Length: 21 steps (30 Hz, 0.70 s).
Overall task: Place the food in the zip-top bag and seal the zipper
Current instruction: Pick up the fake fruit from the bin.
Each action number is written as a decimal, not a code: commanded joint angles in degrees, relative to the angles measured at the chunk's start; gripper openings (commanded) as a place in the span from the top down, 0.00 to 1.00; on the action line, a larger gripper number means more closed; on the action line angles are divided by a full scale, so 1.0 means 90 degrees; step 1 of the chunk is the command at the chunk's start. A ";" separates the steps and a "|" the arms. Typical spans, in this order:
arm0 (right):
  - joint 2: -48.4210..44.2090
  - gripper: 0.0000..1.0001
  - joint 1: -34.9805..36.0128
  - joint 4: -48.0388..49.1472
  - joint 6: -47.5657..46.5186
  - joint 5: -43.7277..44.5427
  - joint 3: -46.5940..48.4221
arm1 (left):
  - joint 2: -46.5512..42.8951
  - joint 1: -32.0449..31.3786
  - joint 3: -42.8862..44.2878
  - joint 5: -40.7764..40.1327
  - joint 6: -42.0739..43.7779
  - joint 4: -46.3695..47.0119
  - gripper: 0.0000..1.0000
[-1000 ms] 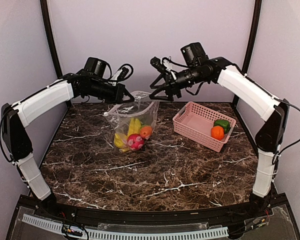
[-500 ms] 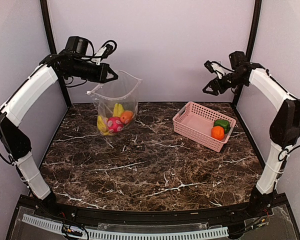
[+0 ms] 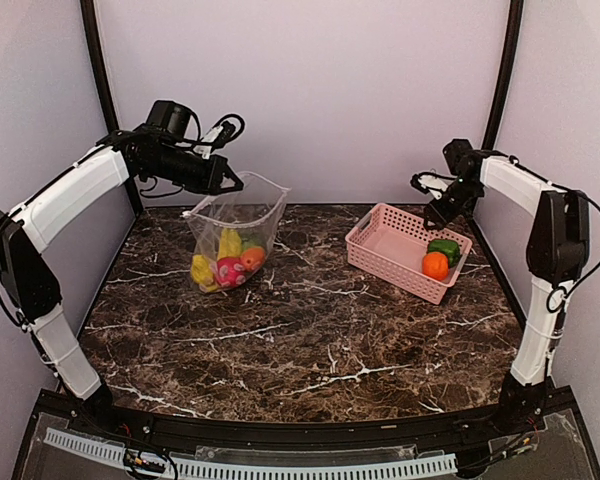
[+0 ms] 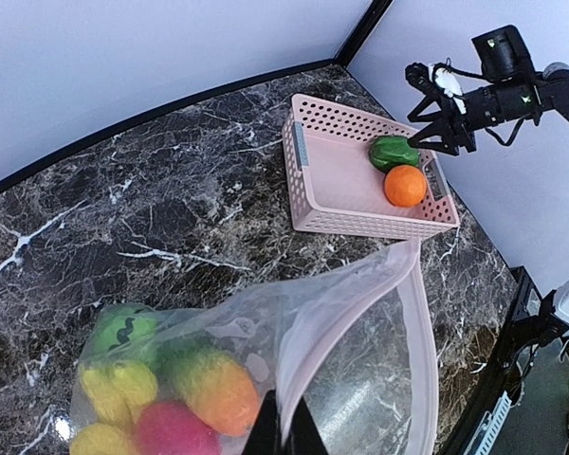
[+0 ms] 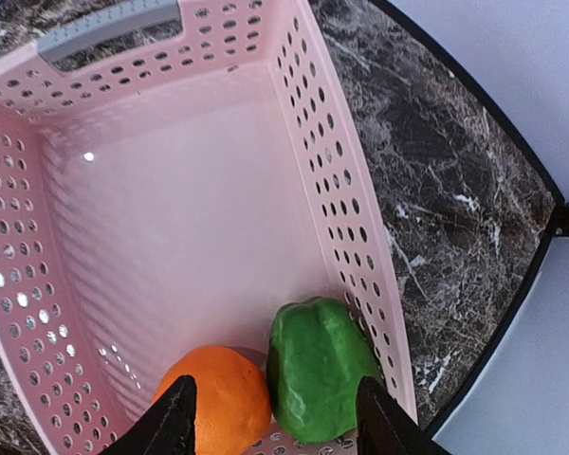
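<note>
My left gripper (image 3: 232,183) is shut on the rim of the clear zip-top bag (image 3: 232,232) and holds it hanging open above the table's back left. The bag (image 4: 360,351) holds yellow, orange, pink and green toy food (image 3: 223,267). Its pinkish zipper strip (image 4: 419,341) gapes open. My right gripper (image 3: 440,205) is open and empty, hovering over the pink basket (image 3: 390,243). An orange (image 5: 218,398) and a green pepper (image 5: 322,365) lie in the basket's near right corner, below my open fingers (image 5: 175,422).
The basket stands at the back right of the dark marble table (image 3: 310,330). Black frame posts (image 3: 100,70) rise at both back corners, with pale walls behind.
My left gripper has shifted the bag slightly left. My right arm has swung from the bag's mouth to the far right and come down over the basket.
</note>
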 commanded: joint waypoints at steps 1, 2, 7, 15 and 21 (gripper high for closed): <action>0.0231 0.46 -0.0124 -0.0283 0.0042 0.0749 -0.0156 | -0.0395 -0.0013 -0.0168 0.0099 -0.0035 0.0224 0.99; 0.0275 0.47 -0.0164 -0.0337 0.0040 0.0827 -0.0157 | -0.0426 -0.0018 -0.0221 0.0101 -0.0040 0.0242 0.99; 0.0484 0.48 -0.0363 -0.0674 0.0033 0.0795 -0.0114 | -0.0462 -0.0013 -0.0317 0.0142 -0.0052 0.0351 0.99; 0.0700 0.35 -0.0433 -0.0640 0.0062 0.0769 -0.0279 | -0.0419 -0.0015 -0.0366 0.0193 -0.0134 0.0457 0.99; 0.0991 0.28 -0.0462 -0.0584 0.0079 0.0733 -0.0324 | -0.0429 -0.0014 -0.0380 0.0220 -0.0134 0.0472 0.99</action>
